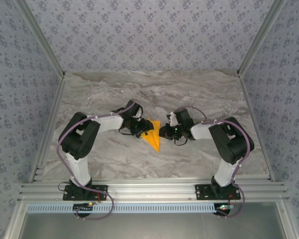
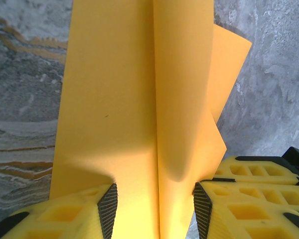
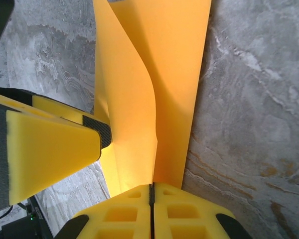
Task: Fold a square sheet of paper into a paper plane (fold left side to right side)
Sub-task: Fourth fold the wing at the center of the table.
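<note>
The orange-yellow sheet of paper lies at the table's middle, folded into a narrow shape whose sharp tip points toward the arms. My left gripper is on its left part. In the left wrist view the paper runs between the spread fingers with a centre crease, and the left gripper is open, its left pad resting on the sheet. My right gripper meets the paper from the right. In the right wrist view the right gripper is shut, pinching a raised flap of the paper.
The grey marbled table is walled by aluminium frame rails at the front and patterned panels on the sides and back. A finger of the left gripper stands close beside the right gripper.
</note>
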{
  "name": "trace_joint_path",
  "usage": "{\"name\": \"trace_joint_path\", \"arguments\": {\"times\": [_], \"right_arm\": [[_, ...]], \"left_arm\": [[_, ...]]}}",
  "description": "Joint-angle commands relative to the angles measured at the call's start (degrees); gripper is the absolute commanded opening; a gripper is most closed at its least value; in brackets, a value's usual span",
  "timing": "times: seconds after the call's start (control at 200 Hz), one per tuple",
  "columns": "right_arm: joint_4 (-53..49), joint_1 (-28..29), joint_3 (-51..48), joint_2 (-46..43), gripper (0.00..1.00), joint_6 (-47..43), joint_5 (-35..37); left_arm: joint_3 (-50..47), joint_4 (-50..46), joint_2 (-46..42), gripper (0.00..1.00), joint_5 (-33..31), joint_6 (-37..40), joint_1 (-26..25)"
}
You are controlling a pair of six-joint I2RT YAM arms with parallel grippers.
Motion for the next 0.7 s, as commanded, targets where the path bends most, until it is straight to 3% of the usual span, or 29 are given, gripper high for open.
{"name": "trace_joint_path", "arguments": {"times": [0.0, 0.7], "right_arm": [[-1.94, -0.11, 1.09, 0.31, 0.09, -1.21, 0.67], [-10.87, 0.96, 4.17, 3.73, 0.09, -5.20, 4.45]], "left_arm": [[-0.28, -1.84, 1.33, 0.47, -2.10, 0.60, -0.39], [3.62, -5.44, -4.59, 0.46, -2.49, 4.30, -0.34]]}}
